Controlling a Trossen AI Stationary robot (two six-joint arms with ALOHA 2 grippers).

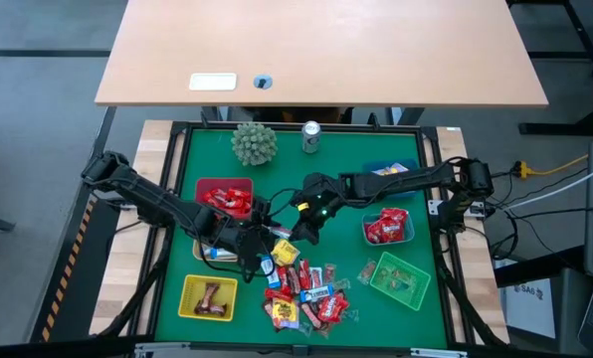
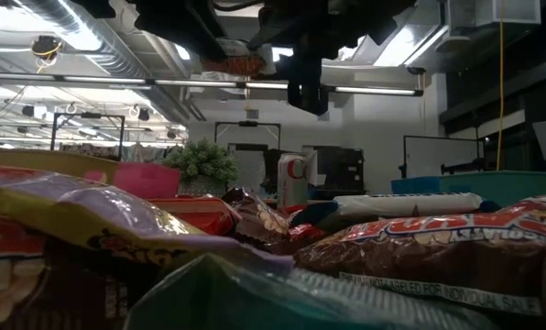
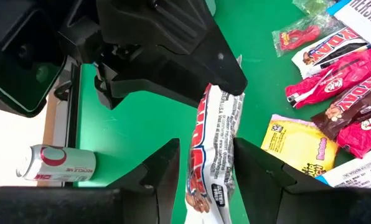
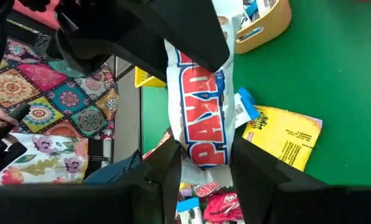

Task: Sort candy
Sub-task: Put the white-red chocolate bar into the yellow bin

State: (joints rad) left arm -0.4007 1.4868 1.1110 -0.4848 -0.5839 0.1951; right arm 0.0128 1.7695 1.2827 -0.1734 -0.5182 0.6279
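Note:
A white candy bar with red and blue lettering [image 4: 201, 112] is held off the green mat between my two grippers, which meet nose to nose over the table's middle. My left gripper [image 1: 260, 239] comes from the left and my right gripper [image 1: 296, 227] from the right. Each is shut on one end of the bar [image 3: 213, 155]. Below them lies a yellow packet [image 1: 285, 252]. The loose pile of red, brown and white sweets [image 1: 301, 293] rests on the mat near the near edge. More of it shows in the left wrist view [image 3: 341, 87]. My left gripper pinches one end of the candy bar [image 3: 204, 180] between its two fingers, which lie across the bar's width. The bar reaches away from it to the other gripper and is lifted clear of the mat. My right gripper pinches the opposite end of the bar [image 4: 204, 155] between its two fingers, also across its width. The left gripper's body covers the bar's far end in this view.
Baskets ring the work area: red [image 1: 225, 197], yellow [image 1: 209, 296], green [image 1: 401, 278], blue [image 1: 391, 169], and one with red sweets [image 1: 386, 227]. A silver can [image 1: 311, 136] and a spiky green ball [image 1: 254, 142] stand at the far edge. A person's hand [image 4: 5, 124] shows beyond the table.

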